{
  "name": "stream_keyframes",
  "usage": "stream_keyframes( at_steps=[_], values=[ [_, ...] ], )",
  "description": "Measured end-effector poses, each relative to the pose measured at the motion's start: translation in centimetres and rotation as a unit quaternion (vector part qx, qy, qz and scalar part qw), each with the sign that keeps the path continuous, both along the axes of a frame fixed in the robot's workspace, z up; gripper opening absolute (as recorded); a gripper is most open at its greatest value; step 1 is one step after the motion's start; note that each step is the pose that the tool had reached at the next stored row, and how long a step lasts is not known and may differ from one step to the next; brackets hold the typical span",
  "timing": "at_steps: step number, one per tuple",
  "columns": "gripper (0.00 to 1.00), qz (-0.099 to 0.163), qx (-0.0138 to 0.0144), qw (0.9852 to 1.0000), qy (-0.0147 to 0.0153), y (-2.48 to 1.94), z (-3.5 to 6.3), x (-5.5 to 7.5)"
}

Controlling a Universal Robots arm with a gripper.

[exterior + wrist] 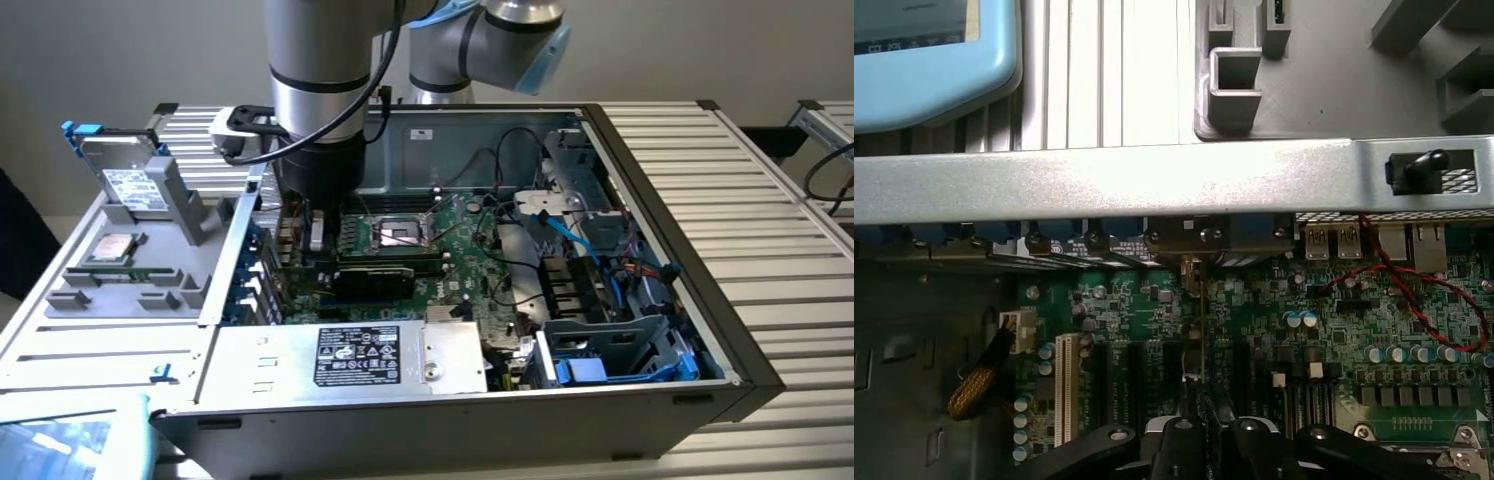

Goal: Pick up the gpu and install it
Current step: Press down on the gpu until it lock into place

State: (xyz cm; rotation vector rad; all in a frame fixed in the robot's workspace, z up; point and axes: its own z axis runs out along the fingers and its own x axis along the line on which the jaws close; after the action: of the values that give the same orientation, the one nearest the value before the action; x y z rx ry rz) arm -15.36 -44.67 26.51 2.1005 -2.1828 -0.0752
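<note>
The gpu (1195,335) is showing edge-on in the wrist view, as a thin upright card standing over the slots of the motherboard (1334,330). Its metal end is sitting against the case's rear wall (1104,185), under the long silver rail. The hand (1199,432) is clenching the gpu, with its black fingers (1176,445) pressing on both sides of the card's near end. A white slot (1065,388) is lying just beside the dark slots, and a twisted red wire (1414,292) is looping across the board well apart from the card.

In the exterior view the arm (320,100) is reaching straight down into the open case (681,250), in the upper left of the frame, and is covering the motherboard's (454,265) corner nearest the exterior view's left. The power supply (347,355), bearing a black label, is filling the case's near end.

Outside the case, at the exterior view's left, a grey tray (94,295) is carrying a hard drive (131,185) that is standing tilted in a holder. The case is resting on a slatted tabletop (781,180).
</note>
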Motion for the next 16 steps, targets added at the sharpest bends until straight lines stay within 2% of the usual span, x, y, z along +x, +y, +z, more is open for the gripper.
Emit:
stream_keyframes(
  at_steps=[15, 16],
  values=[
    [0.14, 0.000, 0.0003, 1.0000, 0.0001, 0.12, -0.08, 0.00],
    [0.14, 0.000, 0.0010, 1.0000, -0.0004, 0.14, -0.19, 0.02]
  ],
)
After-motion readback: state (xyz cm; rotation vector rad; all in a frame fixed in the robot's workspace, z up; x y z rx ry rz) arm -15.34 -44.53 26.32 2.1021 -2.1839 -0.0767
